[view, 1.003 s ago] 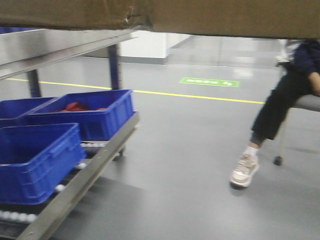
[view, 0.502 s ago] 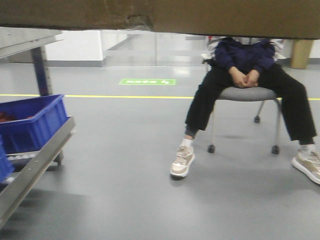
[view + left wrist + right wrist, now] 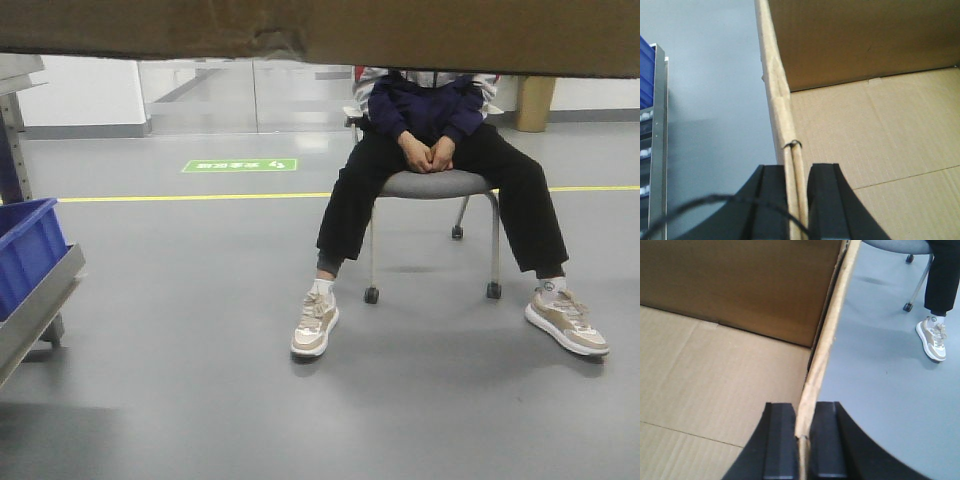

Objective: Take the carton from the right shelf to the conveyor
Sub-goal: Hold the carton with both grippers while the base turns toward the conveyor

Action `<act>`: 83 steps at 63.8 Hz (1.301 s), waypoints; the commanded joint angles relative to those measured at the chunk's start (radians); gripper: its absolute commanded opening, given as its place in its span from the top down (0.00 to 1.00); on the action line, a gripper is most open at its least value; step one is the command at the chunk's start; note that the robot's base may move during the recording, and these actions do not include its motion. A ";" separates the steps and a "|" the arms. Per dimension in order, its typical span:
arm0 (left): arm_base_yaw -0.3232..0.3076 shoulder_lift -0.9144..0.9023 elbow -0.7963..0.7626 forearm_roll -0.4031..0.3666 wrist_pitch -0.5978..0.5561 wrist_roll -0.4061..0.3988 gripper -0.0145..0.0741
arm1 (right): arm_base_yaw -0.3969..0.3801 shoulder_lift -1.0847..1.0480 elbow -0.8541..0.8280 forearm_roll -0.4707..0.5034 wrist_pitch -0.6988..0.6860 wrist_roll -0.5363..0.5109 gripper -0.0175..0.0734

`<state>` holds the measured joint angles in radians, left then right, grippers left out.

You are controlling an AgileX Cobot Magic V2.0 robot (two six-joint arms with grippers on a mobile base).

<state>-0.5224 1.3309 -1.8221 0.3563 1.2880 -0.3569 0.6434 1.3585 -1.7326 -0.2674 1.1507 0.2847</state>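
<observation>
Exterior front-facing view: large plain brown corrugated cardboard carton filled the 12 o'clock strip, carried clear of the steel-railed right shelf at 9 o'clock. No conveyor in view. A person sat on a grey chair dead ahead.

Risk, as judged: each grip was only a pinch on one thin wall. The left wall looked creased and frayed, so it could fold or tear and drop the carton. Swinging toward the sitter could clip knees.

The left gripper was narrowly parted, clamped across the carton's left wall. The right gripper likewise pinched the right wall, at 6 o'clock in its view.
</observation>
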 commanded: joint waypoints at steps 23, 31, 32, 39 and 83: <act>-0.011 -0.011 -0.008 -0.055 -0.067 0.005 0.86 | 0.004 -0.005 -0.001 0.012 -0.067 -0.012 0.88; -0.011 -0.011 -0.008 -0.055 -0.067 0.005 0.86 | 0.004 -0.005 -0.001 0.012 -0.067 -0.012 0.88; -0.011 -0.011 -0.008 -0.055 -0.067 0.005 0.86 | 0.004 -0.005 -0.001 0.012 -0.067 -0.012 0.88; -0.011 -0.011 -0.008 -0.055 -0.067 0.005 0.86 | 0.004 -0.005 -0.001 0.012 -0.067 -0.012 0.88; -0.011 -0.011 -0.008 -0.055 -0.067 0.005 0.86 | 0.004 -0.005 -0.001 0.014 -0.067 -0.012 0.88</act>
<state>-0.5224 1.3309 -1.8221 0.3563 1.2880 -0.3569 0.6434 1.3585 -1.7326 -0.2674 1.1507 0.2851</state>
